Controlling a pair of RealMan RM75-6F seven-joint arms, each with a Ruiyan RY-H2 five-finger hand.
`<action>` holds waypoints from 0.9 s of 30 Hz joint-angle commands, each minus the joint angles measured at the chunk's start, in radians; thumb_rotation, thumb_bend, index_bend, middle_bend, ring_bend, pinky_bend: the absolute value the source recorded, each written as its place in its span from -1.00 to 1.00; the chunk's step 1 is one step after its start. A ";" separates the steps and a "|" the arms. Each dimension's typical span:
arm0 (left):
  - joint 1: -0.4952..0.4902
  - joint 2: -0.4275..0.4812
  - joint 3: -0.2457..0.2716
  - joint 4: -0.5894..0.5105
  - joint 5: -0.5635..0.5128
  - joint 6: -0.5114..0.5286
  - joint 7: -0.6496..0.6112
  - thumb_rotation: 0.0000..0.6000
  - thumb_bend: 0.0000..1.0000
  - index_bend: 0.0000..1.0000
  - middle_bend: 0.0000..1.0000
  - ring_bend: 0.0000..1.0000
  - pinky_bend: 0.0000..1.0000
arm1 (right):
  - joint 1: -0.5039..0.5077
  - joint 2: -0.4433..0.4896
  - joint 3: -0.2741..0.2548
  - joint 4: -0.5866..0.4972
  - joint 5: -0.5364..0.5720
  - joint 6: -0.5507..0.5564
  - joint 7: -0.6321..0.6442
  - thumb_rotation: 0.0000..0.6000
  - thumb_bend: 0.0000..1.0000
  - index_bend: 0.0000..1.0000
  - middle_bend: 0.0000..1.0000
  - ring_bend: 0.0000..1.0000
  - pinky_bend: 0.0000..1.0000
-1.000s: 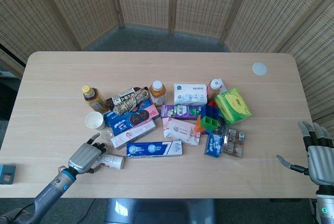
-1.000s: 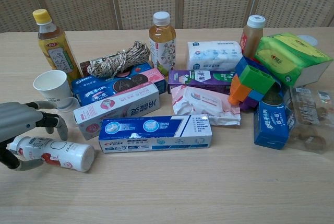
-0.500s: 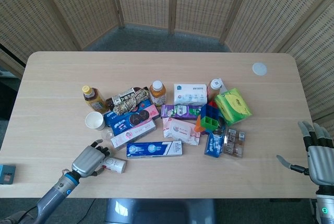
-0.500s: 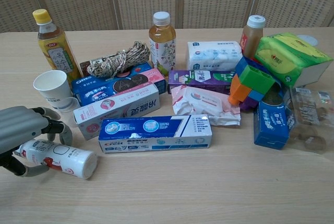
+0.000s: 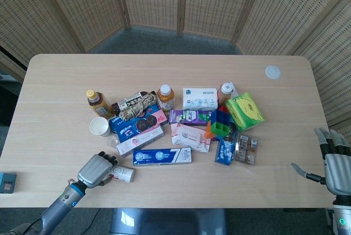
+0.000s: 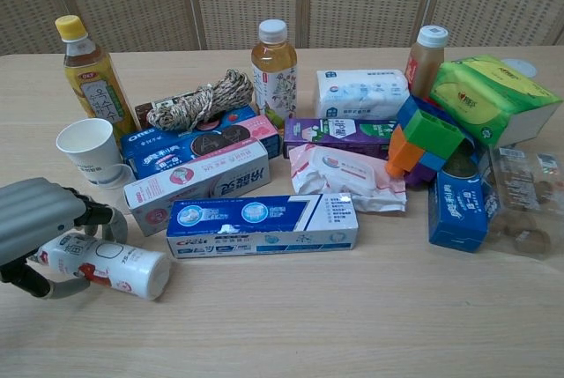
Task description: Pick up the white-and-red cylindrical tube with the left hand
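Near the table's point(image 5: 49, 131) front-left corner, the left hand point(image 5: 96, 170) lies curled over the white-and-red cylindrical tube point(image 6: 107, 264), which rests on its side, capped end pointing right. From the chest view the fingers point(image 6: 99, 214) arch over the top while the thumb hooks beneath the near side, so the hand has wrapped the tube; whether it has cleared the wood I cannot tell. The grasp sits toward the tube's left end, probably because that end lies closest to the arm and keeps the knuckles off the clutter behind.

Just behind stands an empty white paper cup point(image 6: 91, 150), upright and open-mouthed, nothing visible inside. Further back a yellow-capped tea bottle point(image 6: 92, 77) holds amber liquid. A coil of rope point(image 6: 201, 100) rests on a blue biscuit box point(image 6: 189, 141), with a pink-and-white carton point(image 6: 196, 182) leaning in front and a blue toothpaste box point(image 6: 263, 225) lying flat nearest the camera, just right of the tube.

A white-capped juice bottle point(image 6: 274, 61) stands mid-table, filled with orange drink. Then come a white tissue pack point(image 6: 362, 92), a purple box point(image 6: 339, 135), and a pink wet-wipe packet point(image 6: 346, 175). Stacked blue, green and orange blocks point(image 6: 426, 137) lean beside another white-capped bottle point(image 6: 426, 59), a green tissue pack point(image 6: 489, 94), a blue packet point(image 6: 456, 205) and a clear plastic tray point(image 6: 523, 205) whose contents are too blurred to name.

Far right, the right hand point(image 5: 334, 162) hangs off the table edge, fingers spread, holding nothing.
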 commanded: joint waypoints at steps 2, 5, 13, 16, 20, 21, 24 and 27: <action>0.007 0.004 -0.017 0.003 0.007 0.034 -0.033 1.00 -0.32 0.34 0.38 0.37 -0.11 | -0.001 0.000 0.000 0.002 -0.002 0.002 0.003 -0.08 -0.94 -1.00 -1.00 -1.00 -1.00; 0.009 0.022 -0.034 -0.018 0.005 0.061 -0.057 1.00 -0.32 0.35 0.38 0.37 -0.11 | -0.001 -0.002 0.000 0.003 -0.003 0.002 0.003 -0.08 -0.94 -1.00 -1.00 -1.00 -1.00; 0.001 0.143 -0.112 -0.149 -0.008 0.142 -0.081 1.00 -0.32 0.35 0.38 0.37 -0.11 | 0.006 -0.002 0.000 -0.003 -0.012 -0.004 -0.002 -0.07 -0.94 -1.00 -1.00 -1.00 -1.00; -0.006 0.203 -0.148 -0.206 -0.016 0.167 -0.080 1.00 -0.32 0.34 0.38 0.37 -0.11 | 0.008 -0.005 -0.001 -0.006 -0.016 -0.005 -0.005 -0.07 -0.94 -1.00 -1.00 -1.00 -1.00; -0.014 0.275 -0.202 -0.277 -0.038 0.196 -0.096 1.00 -0.32 0.34 0.38 0.37 -0.10 | 0.009 -0.012 -0.003 -0.006 -0.019 -0.008 -0.007 -0.07 -0.94 -1.00 -1.00 -1.00 -1.00; -0.015 0.291 -0.215 -0.291 -0.043 0.204 -0.101 1.00 -0.32 0.34 0.38 0.37 -0.10 | 0.009 -0.014 -0.004 -0.005 -0.020 -0.008 -0.008 -0.07 -0.94 -1.00 -1.00 -1.00 -1.00; -0.019 0.335 -0.256 -0.333 -0.062 0.228 -0.114 1.00 -0.32 0.33 0.37 0.37 -0.11 | 0.009 -0.022 -0.005 -0.002 -0.023 -0.007 -0.006 -0.07 -0.94 -1.00 -1.00 -1.00 -1.00; -0.021 0.367 -0.291 -0.363 -0.083 0.247 -0.123 1.00 -0.32 0.32 0.37 0.37 -0.11 | 0.007 -0.026 -0.006 -0.001 -0.026 -0.002 -0.003 -0.07 -0.94 -1.00 -1.00 -1.00 -1.00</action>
